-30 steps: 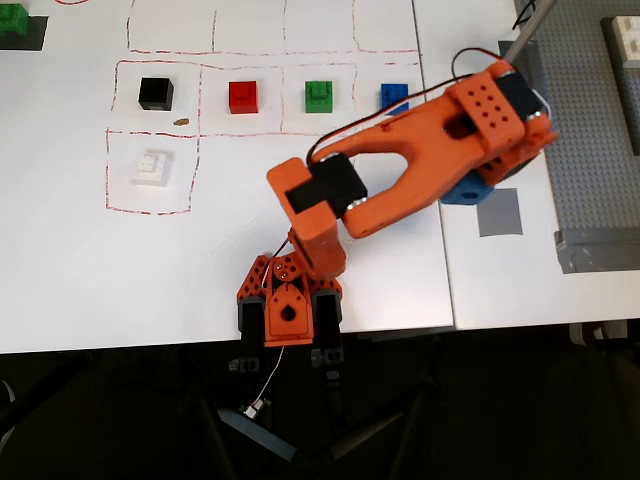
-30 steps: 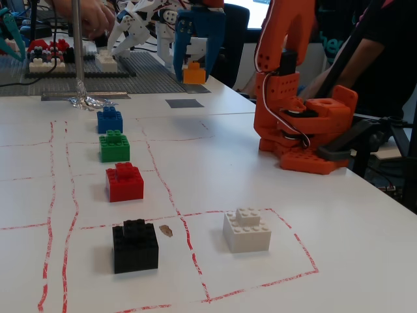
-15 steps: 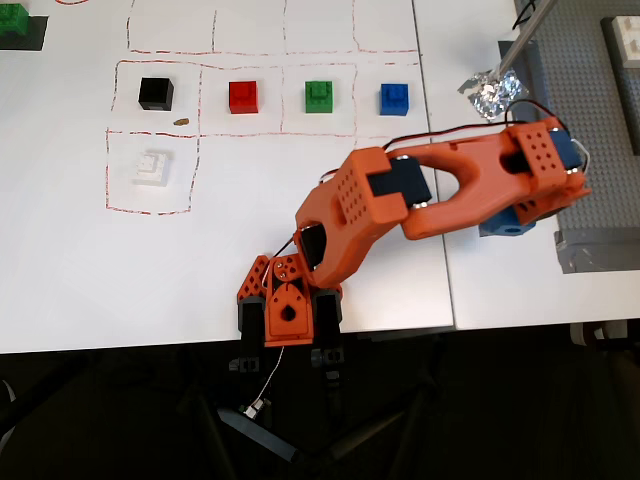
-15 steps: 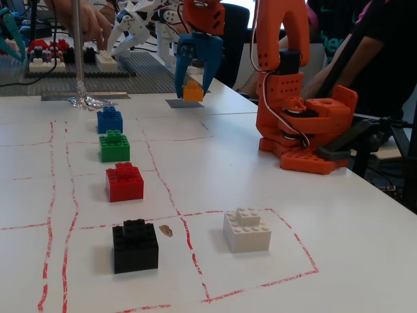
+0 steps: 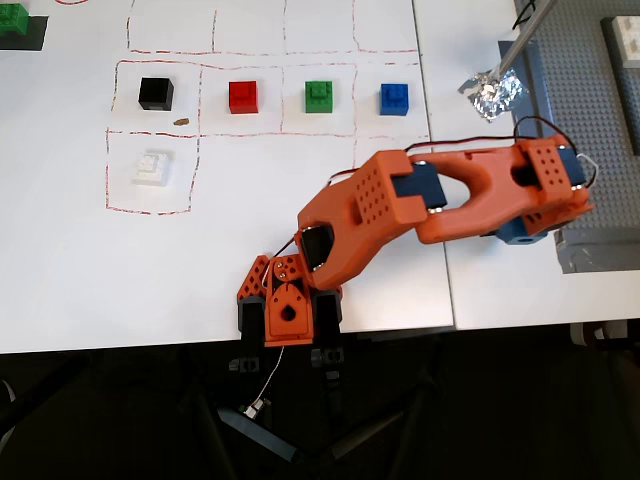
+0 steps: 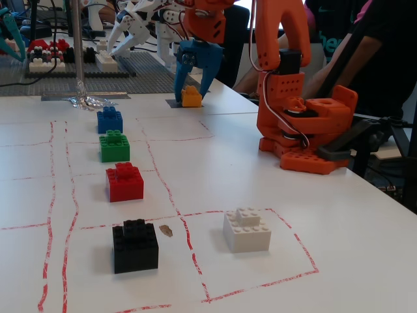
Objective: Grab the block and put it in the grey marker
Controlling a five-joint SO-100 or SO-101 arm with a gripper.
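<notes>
In the fixed view the orange-yellow block (image 6: 191, 96) sits on the dark grey marker (image 6: 174, 103) at the far side of the white table. My gripper (image 6: 189, 92) hangs straight over it. Its blue fingers (image 6: 182, 75) are closed on either side of the block, so the gripper is gripping it. In the overhead view the gripper (image 5: 288, 318) is at the table's right side, and it hides both the block and the marker.
A row of black (image 6: 135, 246), red (image 6: 124, 182), green (image 6: 114, 145) and blue (image 6: 109, 120) bricks lies inside red dashed boxes, with a white brick (image 6: 247, 229) beside it. Crumpled foil (image 5: 492, 92) and a grey studded baseplate (image 5: 590, 120) are near the gripper.
</notes>
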